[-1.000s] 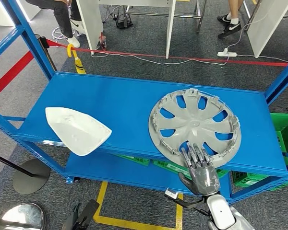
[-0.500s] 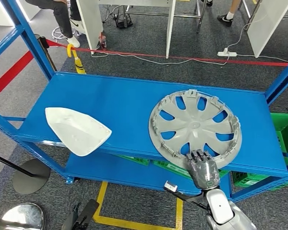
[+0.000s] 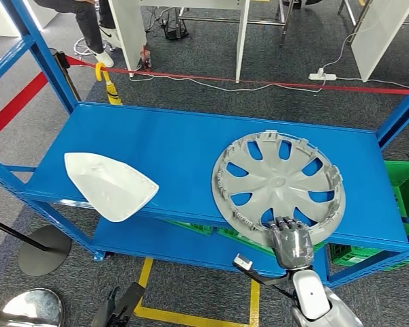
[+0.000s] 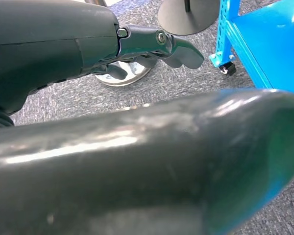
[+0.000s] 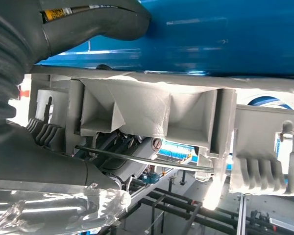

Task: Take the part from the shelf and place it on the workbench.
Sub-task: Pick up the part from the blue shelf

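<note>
Right now the grey wheel cover (image 3: 277, 185) lies on the top deck of the blue shelf (image 3: 156, 146), toward the shelf's right end, with its near rim jutting out past the shelf's front edge. The right hand (image 3: 291, 243) is at that near rim: its fingers (image 3: 287, 224) are curled over the edge of the wheel cover from above, and in the right wrist view the thumb (image 5: 97, 19) lies in front of the blue front edge of the shelf while the ribbed grey rim of the wheel cover (image 5: 145, 110) sits between thumb and fingers, so the hand grips the rim. The far side of the wheel cover rests on the deck; whether the near side is lifted clear, I cannot tell.

Left of the wheel cover, well apart from it on the same deck, lies a white moulded panel (image 3: 109, 184), its pointed end turned toward the wheel cover and its near side overhanging the front edge.

The left hand (image 4: 153, 46) hangs low beside the shelf's foot, over grey carpet, with its fingers slightly bent and apart, holding nothing. A round metal stand base (image 4: 121, 74) rests on the carpet just beyond it.
</note>
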### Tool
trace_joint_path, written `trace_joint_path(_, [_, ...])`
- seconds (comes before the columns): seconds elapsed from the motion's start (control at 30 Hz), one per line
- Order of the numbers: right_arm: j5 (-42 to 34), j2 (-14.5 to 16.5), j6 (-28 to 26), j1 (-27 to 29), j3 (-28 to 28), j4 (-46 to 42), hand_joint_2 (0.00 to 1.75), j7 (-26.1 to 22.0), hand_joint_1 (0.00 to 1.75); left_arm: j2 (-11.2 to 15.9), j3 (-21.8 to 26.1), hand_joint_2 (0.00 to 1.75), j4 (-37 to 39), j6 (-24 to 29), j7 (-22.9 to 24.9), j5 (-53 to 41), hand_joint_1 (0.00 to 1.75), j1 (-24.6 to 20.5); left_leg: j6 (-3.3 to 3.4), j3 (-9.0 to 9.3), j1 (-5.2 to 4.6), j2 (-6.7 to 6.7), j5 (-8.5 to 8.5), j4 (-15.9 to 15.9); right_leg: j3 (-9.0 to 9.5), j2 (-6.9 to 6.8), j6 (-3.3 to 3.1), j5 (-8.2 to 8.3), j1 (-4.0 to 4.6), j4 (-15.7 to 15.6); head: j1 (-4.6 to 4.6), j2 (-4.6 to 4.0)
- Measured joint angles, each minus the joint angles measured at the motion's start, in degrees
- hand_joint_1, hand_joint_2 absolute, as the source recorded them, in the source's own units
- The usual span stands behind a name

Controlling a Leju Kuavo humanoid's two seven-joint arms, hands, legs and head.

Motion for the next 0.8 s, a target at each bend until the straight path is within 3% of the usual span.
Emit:
trace_joint_path(0.2, [0.0, -0.2, 0.0, -0.2, 0.9, -0.3, 1.75, 1.4, 1.75, 0.0, 0.0, 0.0, 0.0, 0.2, -0.3, 0.1, 0.0, 0.0, 0.0, -0.01, 0.0, 0.0, 0.0, 0.0, -0.01, 0.0, 0.0, 0.0, 0.0, 0.0, -0.01, 0.0])
trace_joint_path(0.43, [0.0, -3.0, -0.1, -1.2, 6.5, -6.9, 1.75, 6.6, 1.75, 0.3, 0.1, 0.0, 0.0, 0.9, -0.7, 0.3, 0.0, -0.2, 0.0, -0.05, 0.0, 0.01, 0.0, 0.0, -0.04, 0.04, 0.0, 0.01, 0.0, 0.0, 0.0, 0.0])
trace_joint_path(0.8, [0.0, -5.6, -0.1, -4.5, 9.1, -22.5, 1.75, 0.9, 1.75, 0.9, 0.1, 0.0, 0.0, 2.2, -0.7, -0.3, 0.0, -0.6, 0.0, -0.07, 0.01, 0.01, 0.0, 0.0, -0.07, 0.01, -0.02, -0.01, 0.01, 0.0, -0.01, 0.0])
